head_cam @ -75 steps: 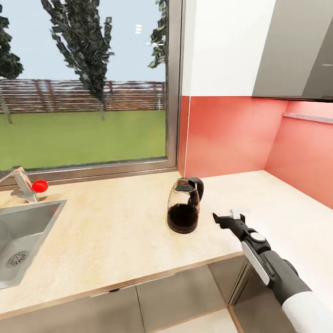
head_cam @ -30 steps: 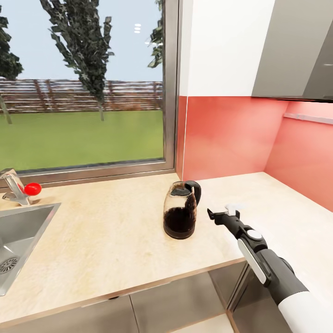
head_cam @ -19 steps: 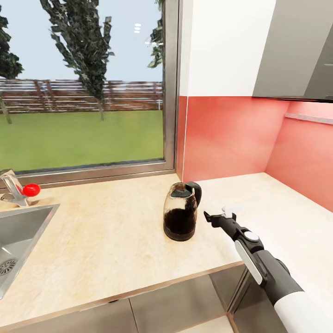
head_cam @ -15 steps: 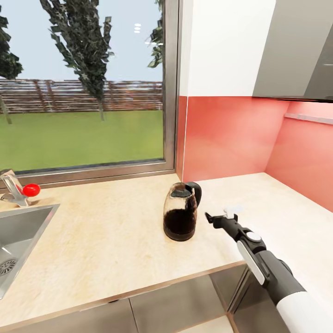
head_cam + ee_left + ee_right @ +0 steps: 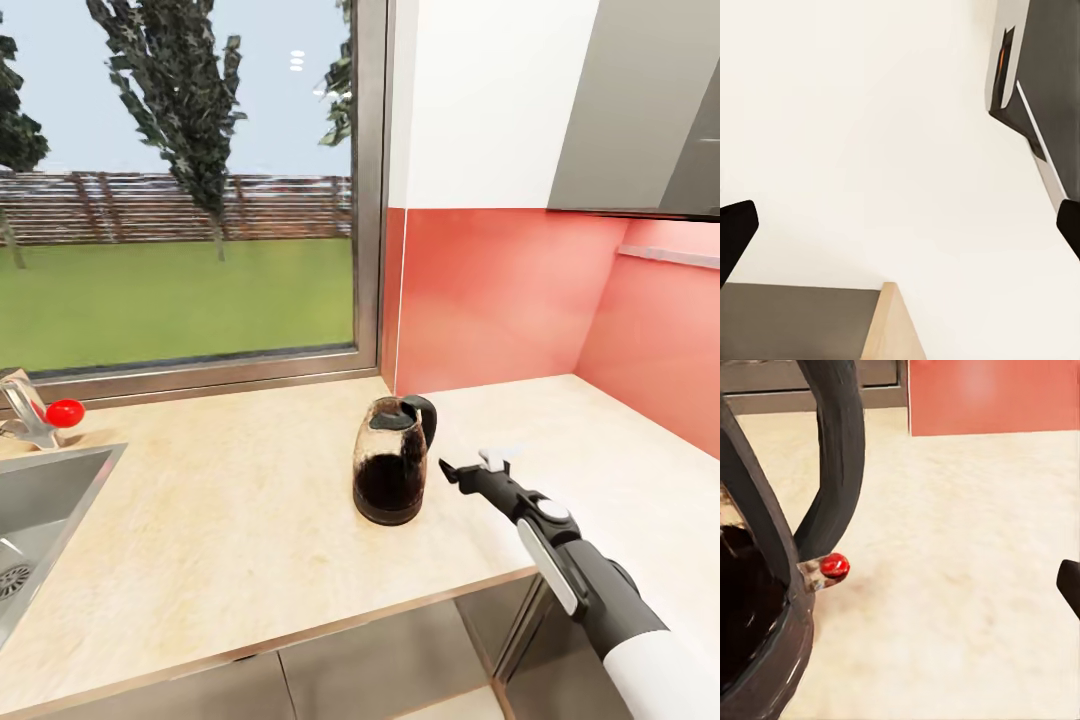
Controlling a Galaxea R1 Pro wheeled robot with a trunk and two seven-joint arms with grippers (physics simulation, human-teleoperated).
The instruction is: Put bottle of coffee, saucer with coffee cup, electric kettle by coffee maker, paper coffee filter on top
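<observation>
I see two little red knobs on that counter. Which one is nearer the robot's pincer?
The red switch at the kettle's base, beside the right pincer. The other, the red tap knob, sits by the sink.

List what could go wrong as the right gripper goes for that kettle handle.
1. The right gripper is open beside the electric kettle; a misjudged approach could bump and tip the tall glass body.
2. The handle is a thin loop; the fingers may close short of it.
3. A push could slide the kettle along the countertop.
</observation>
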